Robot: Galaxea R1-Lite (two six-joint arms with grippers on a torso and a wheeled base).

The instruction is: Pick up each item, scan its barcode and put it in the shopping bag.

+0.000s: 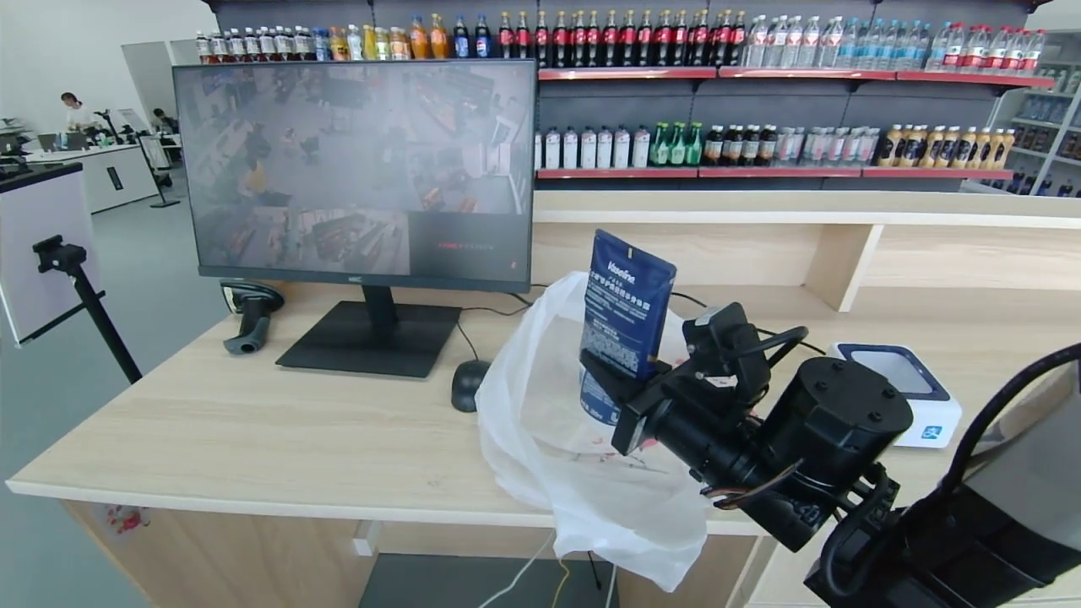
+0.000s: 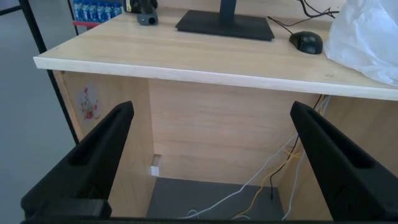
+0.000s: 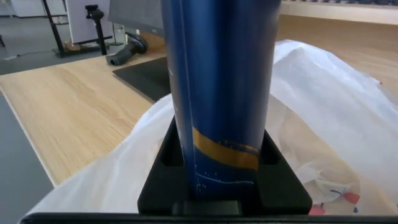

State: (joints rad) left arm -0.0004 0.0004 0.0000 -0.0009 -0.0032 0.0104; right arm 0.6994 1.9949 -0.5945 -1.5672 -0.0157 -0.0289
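1. Right gripper [image 1: 627, 382] is pinching the blue pouch [image 1: 627, 300] low down, holding it upright over the shopping bag [image 1: 540, 422] mouth, likely for dropping in.
2. Barcode scanner [image 1: 908, 393] is sitting on the tabletop [image 1: 253, 422], 3 o'clock of the bag.
3. Left gripper [image 2: 211, 112] is hanging spread and empty in front of the tabletop edge, probably parked clear.

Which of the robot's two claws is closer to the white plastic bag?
Right. The right gripper holds a blue pouch at the bag's opening. The left gripper is open, low in front of the counter, apart from the bag.
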